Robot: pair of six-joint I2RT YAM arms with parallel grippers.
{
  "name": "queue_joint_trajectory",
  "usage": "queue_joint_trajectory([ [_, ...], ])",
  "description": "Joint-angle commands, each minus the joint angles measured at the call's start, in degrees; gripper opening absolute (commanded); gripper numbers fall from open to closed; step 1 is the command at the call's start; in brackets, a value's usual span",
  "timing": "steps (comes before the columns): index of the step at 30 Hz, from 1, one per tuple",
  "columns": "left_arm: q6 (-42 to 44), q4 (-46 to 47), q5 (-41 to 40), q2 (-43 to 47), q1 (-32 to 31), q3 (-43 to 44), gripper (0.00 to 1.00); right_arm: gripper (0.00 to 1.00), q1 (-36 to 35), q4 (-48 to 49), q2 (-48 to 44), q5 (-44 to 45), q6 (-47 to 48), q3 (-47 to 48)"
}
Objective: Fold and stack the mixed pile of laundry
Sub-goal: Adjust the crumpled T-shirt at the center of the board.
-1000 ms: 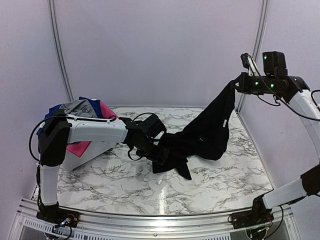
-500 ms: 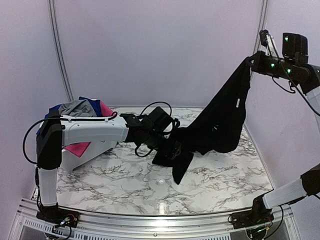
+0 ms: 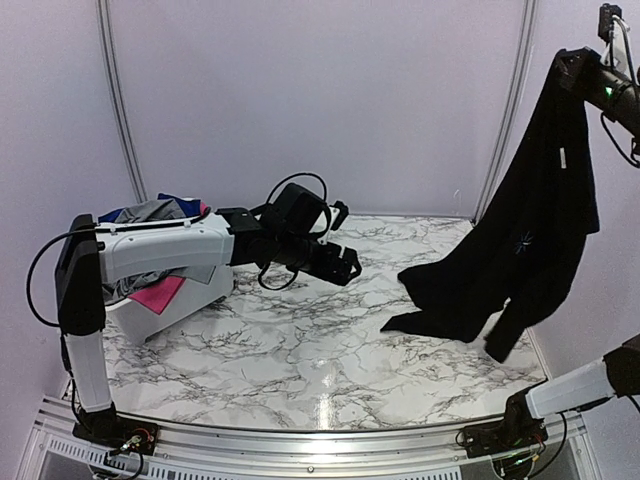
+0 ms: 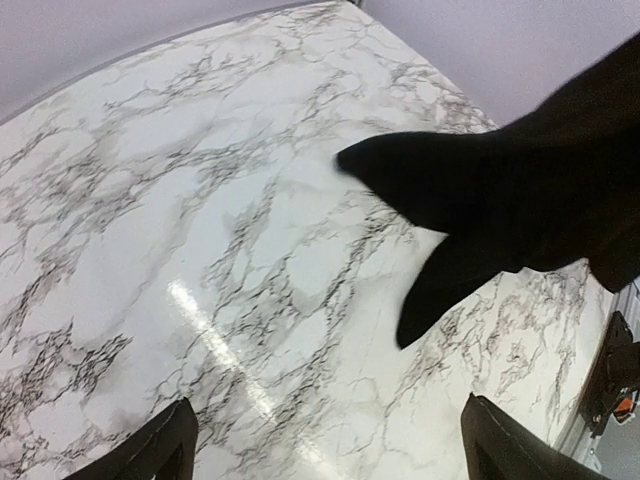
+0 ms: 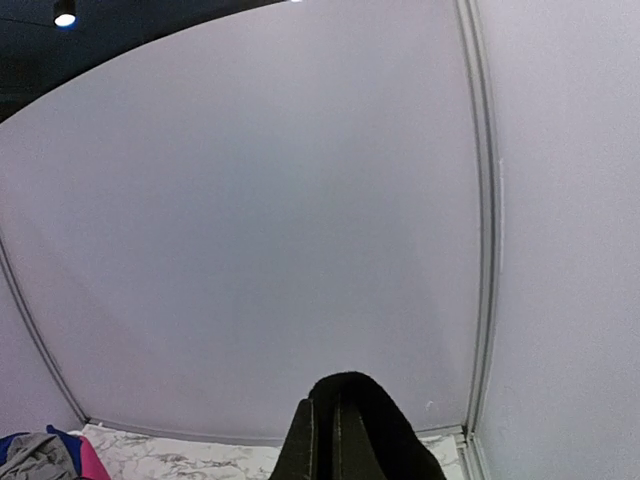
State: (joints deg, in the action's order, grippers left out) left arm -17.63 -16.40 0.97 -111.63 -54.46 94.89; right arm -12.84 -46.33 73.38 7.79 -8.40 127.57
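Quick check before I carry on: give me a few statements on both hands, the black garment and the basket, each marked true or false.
1. The right hand is shut on the black garment and holds it up high. True.
2. The left hand also grips the black garment. False: it is open and empty, over the table, apart from the garment.
3. The black garment is spread flat in the middle of the table. False: it hangs from the right hand at the right side.
4. A pink piece and a grey piece sit in the white basket at the left. True.
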Motion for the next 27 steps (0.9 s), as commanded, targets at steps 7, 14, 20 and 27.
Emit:
queue_joint_trajectory([
  [7, -4.7, 4.3, 1.3, 10.9, 7.1, -10.8, 0.95, 0.0, -17.4, 16.3, 11.7, -14.4, -7.4, -10.0],
  [14, -8.4, 5.2, 0.6, 15.6, 11.9, -16.5, 0.99, 0.08, -27.1, 10.4, 25.5, -22.3, -5.3, -5.3],
  [20, -4.8, 3.9, 3.6, 13.8, 12.1, -15.8, 0.99, 0.81, -17.3, 15.8, 13.2, -24.4, -5.6, -24.2],
  [27, -1.9, -4.6, 2.2, 3.2, 9.1, -6.6, 0.95, 0.73, -8.1, 8.7, 7.9, -23.7, -1.3, -43.2],
])
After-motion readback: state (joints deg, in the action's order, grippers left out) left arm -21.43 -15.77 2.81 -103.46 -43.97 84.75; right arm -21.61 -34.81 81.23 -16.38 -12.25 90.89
